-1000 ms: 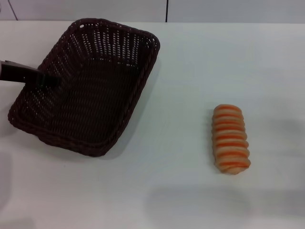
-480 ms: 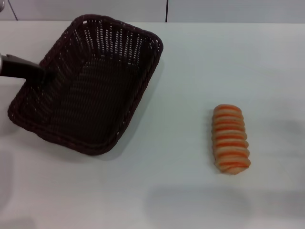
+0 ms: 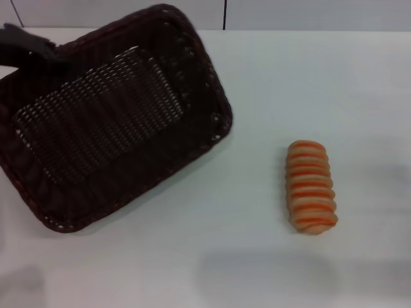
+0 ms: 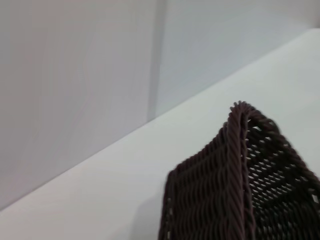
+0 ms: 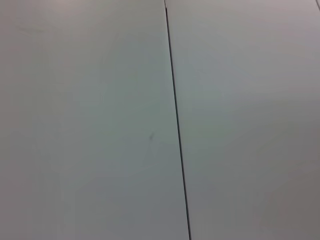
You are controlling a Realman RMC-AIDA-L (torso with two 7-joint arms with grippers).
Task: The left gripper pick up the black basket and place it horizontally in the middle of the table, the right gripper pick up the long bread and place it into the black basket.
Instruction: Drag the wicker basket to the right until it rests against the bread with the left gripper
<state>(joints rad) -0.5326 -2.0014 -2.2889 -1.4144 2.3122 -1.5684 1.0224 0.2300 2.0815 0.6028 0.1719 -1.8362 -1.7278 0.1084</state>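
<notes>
**Basket tilted up in the left gripper, bread lying apart**

You have the left gripper [image 3: 54,52] at the far left of the head view, its black jaws clenched on the braided rim of the black basket [image 3: 115,122]. The basket is lifted and tilted steeply, so you look onto its flat woven base, an open lattice of dark wicker ringed by sloping openwork sides and rounded corners. Its lower edge sits close to the white surface [image 3: 257,256]; you cannot tell whether it touches. In the left wrist view you see one rounded corner of the basket [image 4: 240,185], thick twisted strands along the rim above finer mesh.

The long bread [image 3: 310,186] lies flat on the smooth surface, well apart from the basket on the right, an oblong tan loaf with orange ridged cross stripes facing up and scalloped edges.

The right gripper is out of view; its wrist camera shows only plain grey panels [image 5: 90,120] split by a thin dark seam.
</notes>
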